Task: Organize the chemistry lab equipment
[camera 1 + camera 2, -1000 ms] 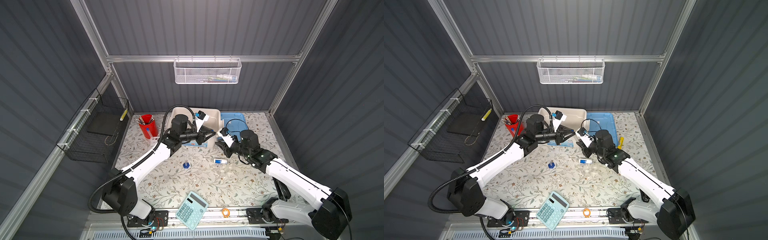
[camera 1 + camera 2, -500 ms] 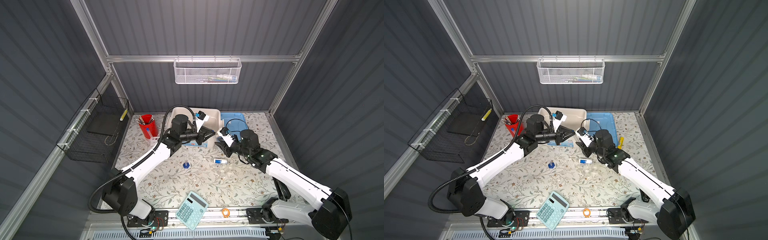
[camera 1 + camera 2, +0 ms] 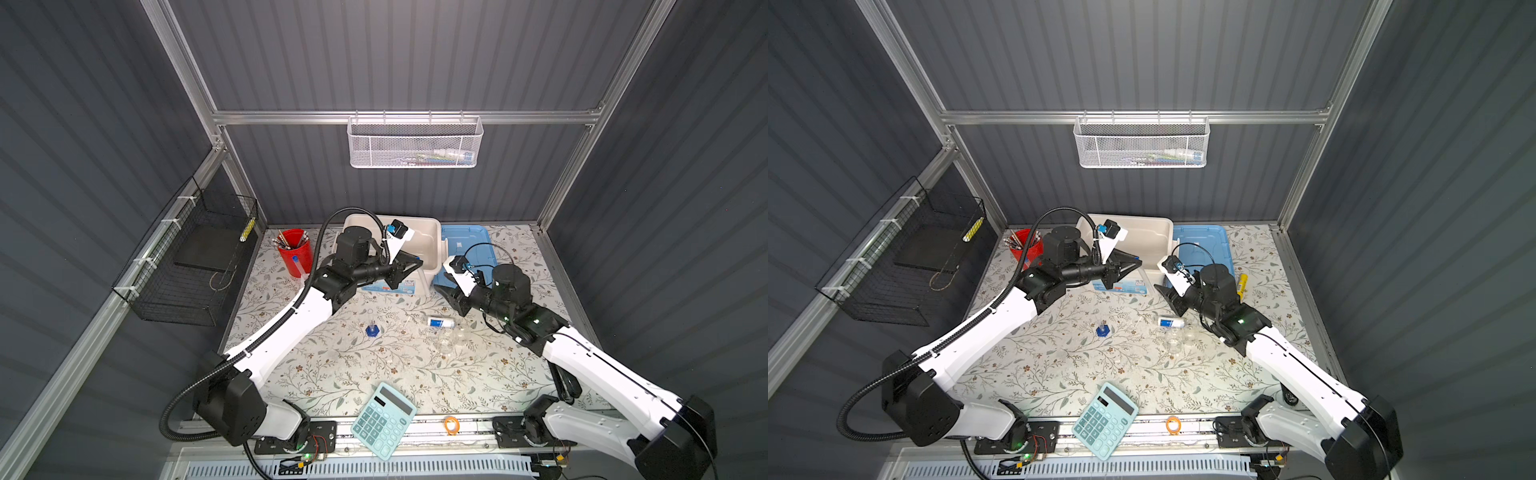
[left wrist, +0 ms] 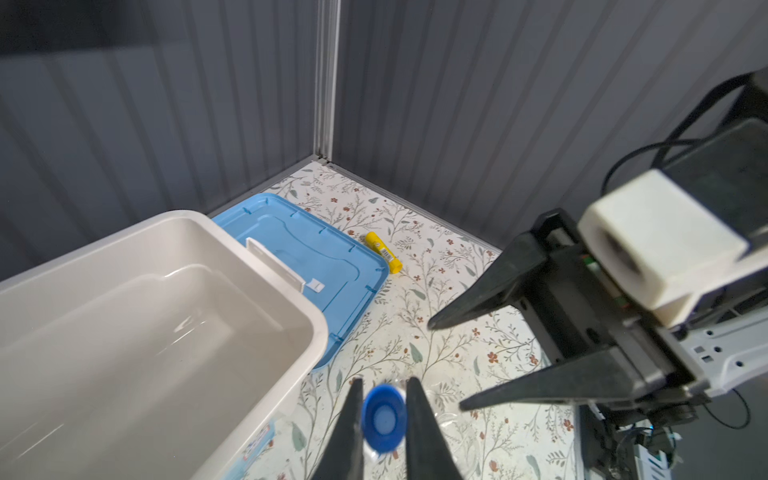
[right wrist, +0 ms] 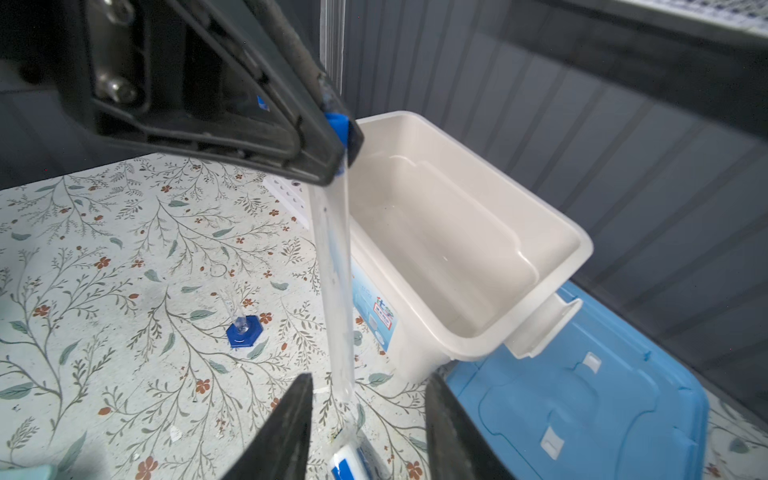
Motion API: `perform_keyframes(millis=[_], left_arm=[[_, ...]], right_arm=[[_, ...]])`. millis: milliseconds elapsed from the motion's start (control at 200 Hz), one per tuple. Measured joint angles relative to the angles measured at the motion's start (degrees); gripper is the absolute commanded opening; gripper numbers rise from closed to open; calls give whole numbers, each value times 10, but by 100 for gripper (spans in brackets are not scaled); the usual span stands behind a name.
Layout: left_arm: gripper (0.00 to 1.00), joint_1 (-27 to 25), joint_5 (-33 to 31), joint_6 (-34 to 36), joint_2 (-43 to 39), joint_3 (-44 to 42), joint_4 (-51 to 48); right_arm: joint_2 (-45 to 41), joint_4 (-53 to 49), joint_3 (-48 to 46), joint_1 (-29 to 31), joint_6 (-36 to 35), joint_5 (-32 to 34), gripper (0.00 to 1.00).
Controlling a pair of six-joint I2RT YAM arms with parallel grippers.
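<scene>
1. At the twelve o'clock edge of the table, in both top views, my left gripper [image 3: 415, 266] hangs just off the near corner of the white bin [image 3: 436, 232]. It is pinched on something too thin and clear to read from up here. My right gripper [image 3: 451, 298] waits near it, at about four o'clock, with its jaws parted. The bin stands open, its blue lid [image 3: 469, 245] lying flat at its three o'clock, so I judge it to be the drop-off place.
2. Nearer the table's middle, the slim cylinder [image 3: 372, 329] stands on its blue hexagonal foot at seven o'clock from my left gripper. The labelled flask [image 3: 440, 322] lies at six o'clock from my right gripper, with the clear flasks [image 3: 451, 338] just past it. None of these is sorted yet.
3. In the left wrist view, my left fingers [image 4: 349, 436] are clamped on the cap of a blue-capped test tube [image 4: 383, 419]. I judge the cap the surest hold, since it lets the tube hang plumb. My right gripper faces it, spread and empty.
4. In the right wrist view, the test tube hangs nearly upright beside the bin wall. Its lower end sits between my right fingers [image 5: 286, 432], which stand wide and seem to touch nothing. To me this reads as a hand-over, with the left hand alone carrying the tube.
</scene>
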Motion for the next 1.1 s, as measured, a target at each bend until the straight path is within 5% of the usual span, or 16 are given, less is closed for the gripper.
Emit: perform_keyframes(millis=[420, 685, 1101], left_arm=[[5, 12, -180, 93, -103, 47, -149], [6, 142, -221, 97, -139, 48, -181], [7, 222, -282, 96, -136, 47, -194]], right_arm=[[-5, -93, 80, -77, 71, 33, 68], [4, -116, 83, -165, 140, -51, 68], [-6, -130, 69, -185, 150, -58, 66]])
